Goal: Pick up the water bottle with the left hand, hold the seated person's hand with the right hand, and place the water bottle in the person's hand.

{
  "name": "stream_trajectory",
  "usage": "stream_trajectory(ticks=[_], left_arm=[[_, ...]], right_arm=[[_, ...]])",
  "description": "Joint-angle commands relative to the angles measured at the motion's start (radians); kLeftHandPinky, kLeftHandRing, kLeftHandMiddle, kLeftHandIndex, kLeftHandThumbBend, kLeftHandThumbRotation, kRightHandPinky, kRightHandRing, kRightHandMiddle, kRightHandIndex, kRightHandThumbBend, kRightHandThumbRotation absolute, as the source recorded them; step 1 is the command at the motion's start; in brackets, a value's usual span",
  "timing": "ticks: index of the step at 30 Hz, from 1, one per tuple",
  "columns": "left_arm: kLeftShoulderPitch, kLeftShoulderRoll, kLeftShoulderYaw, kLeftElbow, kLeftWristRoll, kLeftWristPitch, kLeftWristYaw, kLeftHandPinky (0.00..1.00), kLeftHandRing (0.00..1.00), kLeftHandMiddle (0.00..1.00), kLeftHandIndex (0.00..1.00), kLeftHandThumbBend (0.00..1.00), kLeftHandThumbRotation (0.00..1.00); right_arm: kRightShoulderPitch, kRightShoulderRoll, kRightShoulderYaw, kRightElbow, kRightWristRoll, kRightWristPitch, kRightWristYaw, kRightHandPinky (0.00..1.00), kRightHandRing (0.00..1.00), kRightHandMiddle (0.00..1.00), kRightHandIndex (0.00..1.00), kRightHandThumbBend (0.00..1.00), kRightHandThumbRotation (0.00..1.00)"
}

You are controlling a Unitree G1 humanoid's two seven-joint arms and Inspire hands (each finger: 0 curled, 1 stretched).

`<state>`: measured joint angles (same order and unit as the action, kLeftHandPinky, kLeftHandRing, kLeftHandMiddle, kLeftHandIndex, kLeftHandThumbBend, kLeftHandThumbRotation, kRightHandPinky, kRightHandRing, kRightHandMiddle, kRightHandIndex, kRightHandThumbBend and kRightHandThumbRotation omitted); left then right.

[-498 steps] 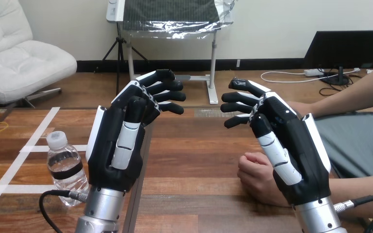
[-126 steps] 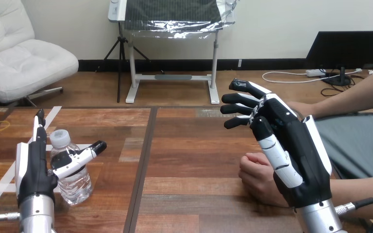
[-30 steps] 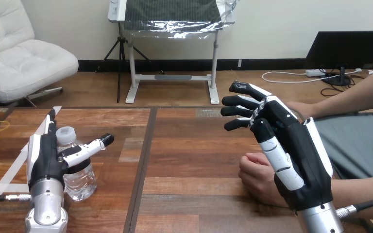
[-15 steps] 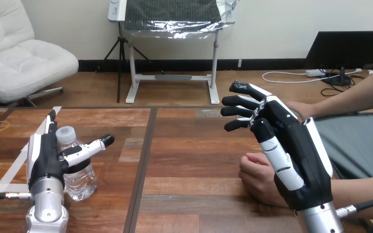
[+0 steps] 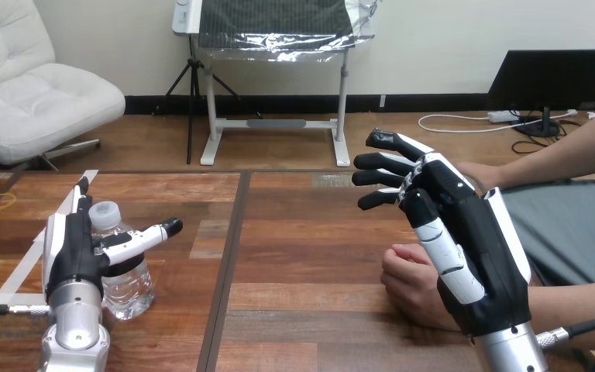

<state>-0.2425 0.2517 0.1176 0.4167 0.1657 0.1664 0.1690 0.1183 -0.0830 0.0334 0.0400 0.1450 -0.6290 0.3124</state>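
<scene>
Fingers [image 5: 82, 192], L hand [image 5: 68, 260]: straight, just L of water bottle [image 5: 128, 288].

The bottle [image 5: 128, 280] stands upright at the table's [image 5: 302, 232] 8 o'clock. The left hand [image 5: 71, 252] is at the bottle's 9 o'clock, fingers straight, thumb stretched across its front toward 2 o'clock, perhaps touching. At the table's 4 o'clock, the right hand [image 5: 465, 232], fingers relaxed, overlaps the person's fist [image 5: 407, 283].

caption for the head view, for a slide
Left hand open at the standing water bottle; right hand open, raised beside the person's hand.
</scene>
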Motion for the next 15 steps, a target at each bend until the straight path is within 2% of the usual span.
stream_trajectory(ticks=[1,10,15], left_arm=[[-0.037,-0.001,-0.022,-0.034,0.022,0.043,0.004,0.78,0.91,0.95,0.97,0.92,0.14],[-0.040,-0.005,-0.033,-0.078,0.046,0.135,0.021,0.61,0.77,0.83,0.86,0.93,0.03],[-0.036,0.000,-0.048,-0.099,0.070,0.162,0.032,0.53,0.69,0.74,0.78,0.93,0.01]], right_arm=[[-0.032,0.002,0.002,-0.040,0.006,-0.002,-0.005,0.59,0.70,0.74,0.80,0.56,0.76],[-0.033,0.002,0.002,-0.042,0.008,0.001,-0.004,0.59,0.71,0.74,0.80,0.57,0.76],[-0.034,0.002,0.002,-0.040,0.008,-0.001,-0.004,0.59,0.71,0.75,0.80,0.57,0.76]])
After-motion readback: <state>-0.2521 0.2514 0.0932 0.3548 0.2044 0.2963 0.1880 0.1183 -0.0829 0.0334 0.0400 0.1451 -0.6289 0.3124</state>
